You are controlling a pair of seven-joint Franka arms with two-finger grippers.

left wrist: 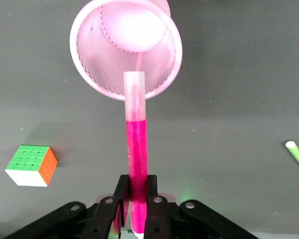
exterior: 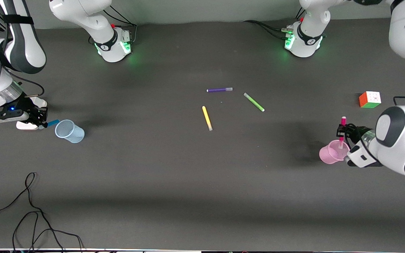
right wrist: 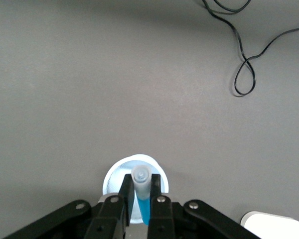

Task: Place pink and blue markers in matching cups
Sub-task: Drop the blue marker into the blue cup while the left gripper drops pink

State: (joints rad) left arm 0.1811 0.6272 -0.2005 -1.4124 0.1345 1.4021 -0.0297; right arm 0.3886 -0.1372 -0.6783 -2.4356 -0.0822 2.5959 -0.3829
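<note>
My left gripper (exterior: pixel 343 133) is shut on the pink marker (exterior: pixel 343 122) and holds it upright over the light pink cup (exterior: pixel 329 154), at the left arm's end of the table. In the left wrist view the gripper (left wrist: pixel 137 191) clamps the marker (left wrist: pixel 136 149), whose pale tip sits over the cup's (left wrist: pixel 97 59) rim. My right gripper (exterior: pixel 42 123) is shut on the blue marker (exterior: pixel 52 123) beside the pale blue cup (exterior: pixel 69 131). In the right wrist view the gripper (right wrist: pixel 139 191) holds the marker (right wrist: pixel 142 186) with its pale grey tip over the cup's (right wrist: pixel 114 179) opening.
A purple marker (exterior: pixel 219 90), a green marker (exterior: pixel 254 102) and a yellow marker (exterior: pixel 207 118) lie mid-table. A colour cube (exterior: pixel 370 99) sits near the pink cup, farther from the front camera. A black cable (exterior: pixel 30 211) loops near the front edge.
</note>
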